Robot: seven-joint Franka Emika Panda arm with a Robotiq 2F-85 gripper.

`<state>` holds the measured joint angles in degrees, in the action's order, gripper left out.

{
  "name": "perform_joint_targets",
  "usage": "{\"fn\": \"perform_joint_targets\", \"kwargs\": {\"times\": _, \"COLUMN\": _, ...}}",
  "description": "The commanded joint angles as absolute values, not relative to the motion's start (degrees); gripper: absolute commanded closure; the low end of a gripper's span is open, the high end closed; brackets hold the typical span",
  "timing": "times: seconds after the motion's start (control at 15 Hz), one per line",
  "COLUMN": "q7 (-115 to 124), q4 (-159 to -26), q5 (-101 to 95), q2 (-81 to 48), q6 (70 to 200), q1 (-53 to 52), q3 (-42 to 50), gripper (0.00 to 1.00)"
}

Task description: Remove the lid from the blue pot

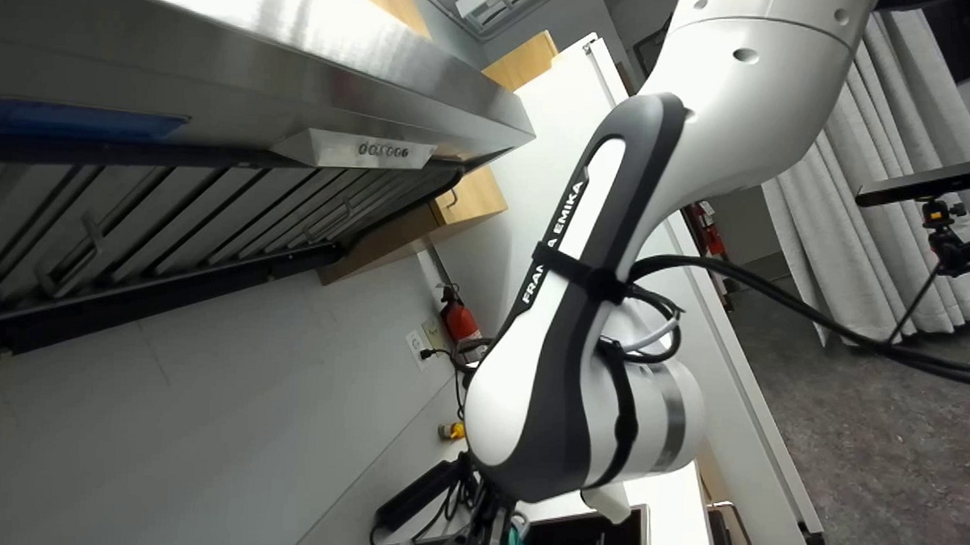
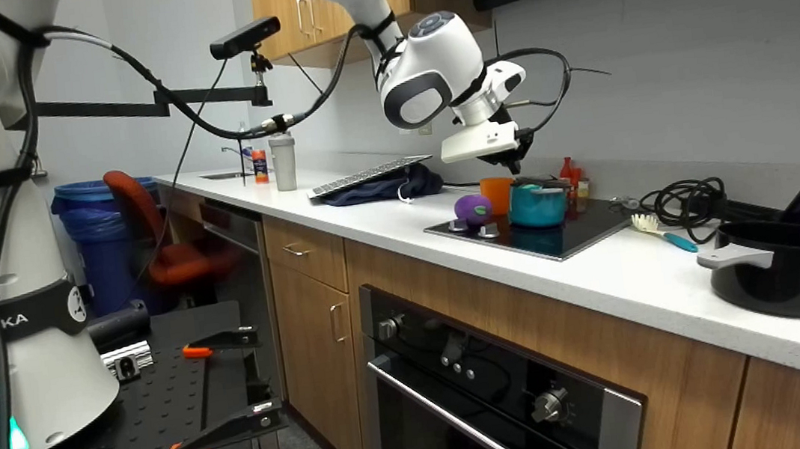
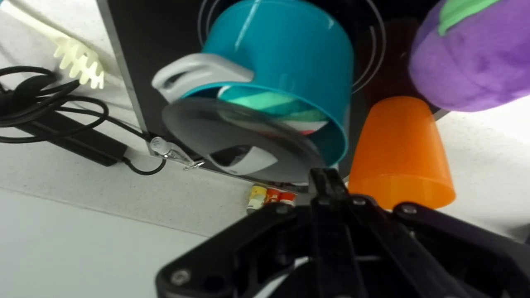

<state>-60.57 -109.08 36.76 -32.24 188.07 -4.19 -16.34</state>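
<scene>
The blue pot (image 3: 281,49) has grey handles and stands on the cooktop; it also shows in an exterior view (image 2: 536,207). Striped cloth (image 3: 269,101) shows inside its partly uncovered mouth. The grey see-through lid (image 3: 244,140) lies tilted and off-centre, overlapping the rim on the wall side; its grey handle faces away from the pot. My gripper (image 3: 325,171) has its fingers together at the lid's right edge, with nothing visible between them; I cannot tell whether they touch the lid. In an exterior view the gripper (image 2: 516,168) is just above the pot.
An orange cup (image 3: 401,153) and a purple plush (image 3: 472,58) stand right beside the pot. Small bottles (image 3: 271,196) stand behind the black cooktop (image 2: 588,222). A pasta spoon (image 3: 80,62), cables (image 2: 691,199) and a black pot (image 2: 782,271) are on the counter.
</scene>
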Motion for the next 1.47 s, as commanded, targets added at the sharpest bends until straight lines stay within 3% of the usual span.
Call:
{"fn": "perform_joint_targets", "kwargs": {"times": 0.0, "q7": -59.65, "q4": -113.36, "q5": 38.29, "q2": -27.43, "q6": 182.21, "q1": -2.87, "q3": -18.91, "gripper": 1.00}}
{"fn": "perform_joint_targets", "kwargs": {"times": 1.4, "q7": -64.95, "q4": -108.83, "q5": 36.78, "q2": -32.67, "q6": 176.28, "q1": 2.24, "q3": -19.95, "gripper": 1.00}}
